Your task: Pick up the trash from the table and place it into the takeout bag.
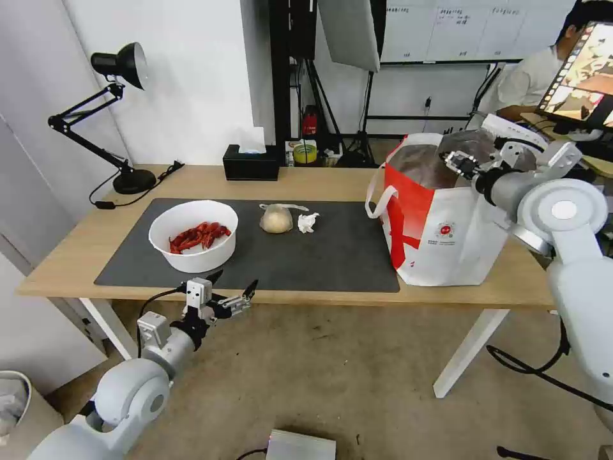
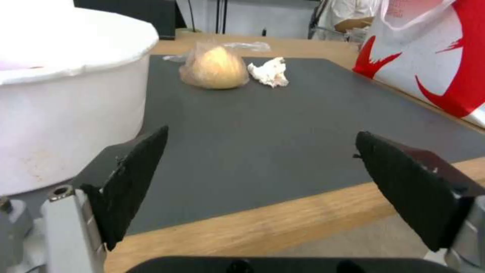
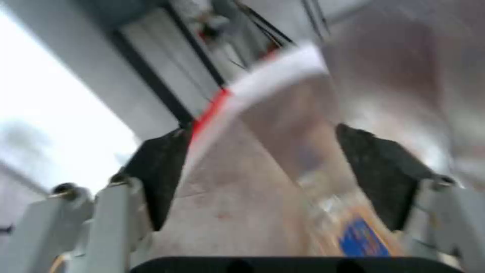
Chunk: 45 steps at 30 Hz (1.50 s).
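1. Nearest to the robot, the left end effector [image 1: 233, 289] hangs just in front of the worktop [image 1: 76, 255] edge, a little above the height of the mat. Its fingers [image 2: 134, 178] stand wide apart and hold nothing. I judge that it waits there with the way to the mat free before it.

2. Just behind it, on the near left part of the dark mat [image 1: 332, 255], stands the white bowl [image 1: 193, 235] with red shells inside. In the left wrist view its wall [image 2: 66, 113] rises close beside one finger, so it looks like the easiest piece for this arm to reach.

3. Farther back, near the middle of the mat, lies the knotted bag [image 1: 276, 218] with a beige lump. The crumpled tissue [image 1: 308, 222] lies just beside it on the right. Both are well apart from the two end effectors.

4. At the right end of the worktop stands the takeout bag [image 1: 447, 236], upright with its mouth open, so trash can be dropped in from above.

5. The right end effector [image 1: 456, 163] is over this open mouth. In the right wrist view its fingers [image 3: 159, 170] are spread wide and empty, with the silver lining below. I judge that it has nothing left to drop there.

6. At the far edge stand the black tissue box [image 1: 251, 161] and the desk lamp [image 1: 115, 115]; these are not trash.
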Available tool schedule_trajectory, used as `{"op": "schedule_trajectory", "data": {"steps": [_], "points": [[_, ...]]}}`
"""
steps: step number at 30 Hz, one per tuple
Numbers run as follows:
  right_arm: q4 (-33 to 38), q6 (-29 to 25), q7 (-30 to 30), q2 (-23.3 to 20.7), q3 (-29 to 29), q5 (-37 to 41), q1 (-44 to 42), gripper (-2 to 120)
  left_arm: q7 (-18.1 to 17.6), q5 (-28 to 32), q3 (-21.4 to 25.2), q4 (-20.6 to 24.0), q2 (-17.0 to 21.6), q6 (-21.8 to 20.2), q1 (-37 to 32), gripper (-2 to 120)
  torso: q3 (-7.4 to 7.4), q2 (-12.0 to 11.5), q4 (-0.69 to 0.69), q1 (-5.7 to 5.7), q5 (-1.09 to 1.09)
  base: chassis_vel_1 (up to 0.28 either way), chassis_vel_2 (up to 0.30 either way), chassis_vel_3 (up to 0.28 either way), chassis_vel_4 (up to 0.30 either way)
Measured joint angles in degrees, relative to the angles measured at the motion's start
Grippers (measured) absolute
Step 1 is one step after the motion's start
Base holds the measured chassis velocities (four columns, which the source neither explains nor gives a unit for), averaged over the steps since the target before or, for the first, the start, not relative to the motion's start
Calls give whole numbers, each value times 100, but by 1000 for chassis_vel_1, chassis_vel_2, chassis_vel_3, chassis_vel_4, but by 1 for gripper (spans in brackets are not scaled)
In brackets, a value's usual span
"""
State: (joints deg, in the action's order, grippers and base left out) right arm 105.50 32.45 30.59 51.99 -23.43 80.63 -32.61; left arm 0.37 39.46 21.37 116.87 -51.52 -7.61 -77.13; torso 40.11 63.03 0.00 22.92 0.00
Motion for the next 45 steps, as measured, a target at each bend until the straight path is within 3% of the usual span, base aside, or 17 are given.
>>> {"op": "schedule_trajectory", "data": {"steps": [3,6,7,13,20,22,25,32,39,45], "points": [[141,-234,-1000,-190,304,-899,112,93,-5,2,2,12,-1,-4,11,100,0,0,0,0,0,0,0,0,0],[141,-234,-1000,-190,304,-899,112,93,-5,2,2,12,-1,-4,11,100,0,0,0,0,0,0,0,0,0],[307,-282,-1464,-321,448,-1217,169,99,-9,8,-21,13,13,-7,45,100,0,0,2,0,-2,0,0,0,0],[872,-289,-2612,-824,430,-1647,-439,100,-4,68,-34,-61,106,-7,119,100,0,0,-1,0,0,0,0,0,0],[1388,-584,-3379,-1040,295,-2147,-1400,100,-5,74,91,-128,111,0,121,100,0,0,0,0,1,0,0,0,0],[1483,-735,-3396,-1042,271,-2282,-1608,100,-26,69,127,-128,111,5,111,100,0,0,-1,0,0,0,0,0,0],[1673,-1382,-3383,-986,261,-2790,-2348,100,-52,54,226,-128,124,14,77,100,0,0,-1,0,1,0,0,0,0],[1881,-1643,-3312,-749,255,-3320,-3230,100,-155,-58,420,-124,94,47,-104,100,-1,0,0,0,-1,0,0,0,0],[1883,-2145,-3039,-309,285,-3969,-4128,100,-564,-221,531,-98,27,72,-244,100,0,0,-1,-1,0,0,0,0,0],[1880,-2274,-2920,-197,277,-4054,-4257,100,-695,-215,539,-80,6,72,-286,100,0,0,-1,-1,0,0,0,0,0]]}}
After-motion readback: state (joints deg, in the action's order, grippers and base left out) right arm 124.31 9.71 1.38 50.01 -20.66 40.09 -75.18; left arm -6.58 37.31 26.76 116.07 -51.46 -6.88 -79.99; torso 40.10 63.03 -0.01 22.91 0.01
